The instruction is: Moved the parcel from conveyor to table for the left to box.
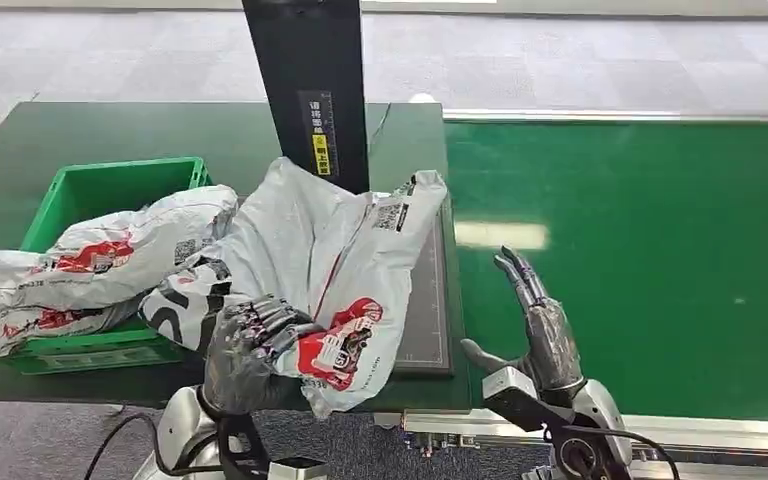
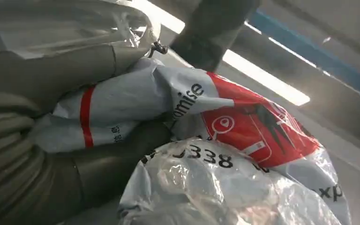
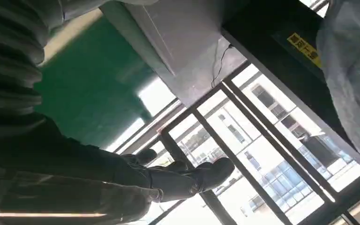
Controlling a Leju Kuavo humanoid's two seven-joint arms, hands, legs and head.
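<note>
Grey parcel point(image 1: 335, 265) at frame centre, lower end clamped in left hand point(image 1: 245, 345), upper part draped over dark pad point(image 1: 428, 300) and hiding the black post's point(image 1: 310, 85) base. Right hand point(image 1: 538, 325) flat, fingers apart, holding nothing, over bare green conveyor point(image 1: 660, 250) at right. Green crate point(image 1: 90, 195) at left, second bag point(image 1: 90, 265) overhanging its rim.

Dark green table point(image 1: 20, 165), green crate point(image 1: 90, 190), grey scale pad point(image 1: 428, 310), parcel point(image 1: 330, 250) on it.
</note>
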